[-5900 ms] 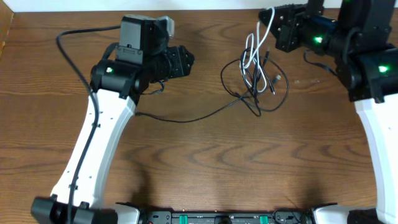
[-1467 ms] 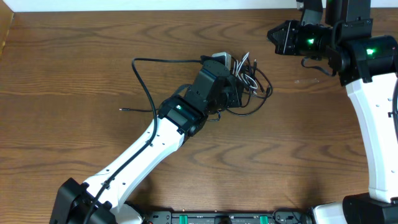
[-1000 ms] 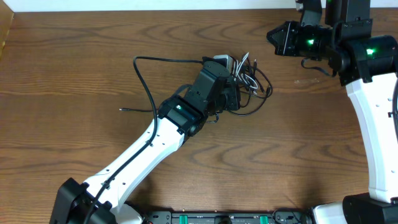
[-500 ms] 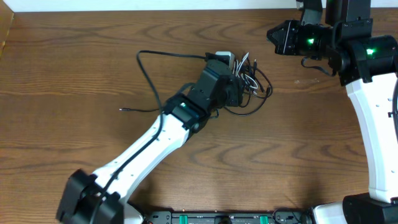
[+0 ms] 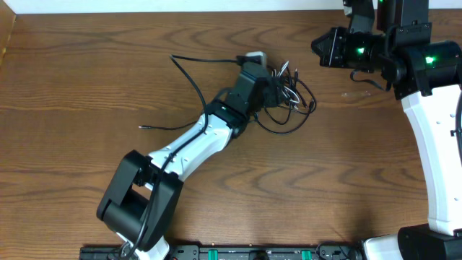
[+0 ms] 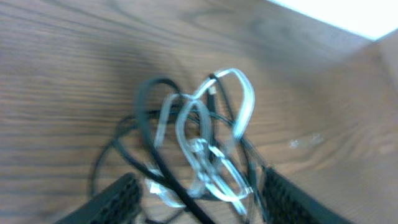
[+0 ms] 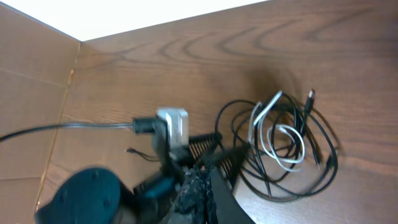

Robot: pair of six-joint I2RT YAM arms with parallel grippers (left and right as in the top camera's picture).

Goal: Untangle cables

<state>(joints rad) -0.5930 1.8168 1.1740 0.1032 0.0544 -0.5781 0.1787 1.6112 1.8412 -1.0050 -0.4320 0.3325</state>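
A wooden surface is seen from above, with two white-and-black robot arms. The cables lie bunched in a loose knot at about 1 o'clock from the middle of the surface, close to its far edge. The knot is made of thin black loops wound through a shorter white cable. The left arm stretches from its base at 7 o'clock diagonally up to the knot. The left gripper is right at the knot's 9 o'clock side. In the left wrist view it is released: its two dark fingers stand well apart at the bottom of the frame, with the white and black loops lying between and just ahead of them. That view is blurred, so whether a finger touches a loop cannot be told. One black strand trails out from under the left arm toward 9 o'clock, its end lying free on the wood. A thick black wire belonging to the left arm curves away near the far edge. The right arm stands along the 3 o'clock side. The right gripper is clenched with nothing in it, at about 2 o'clock from the knot and apart from it.
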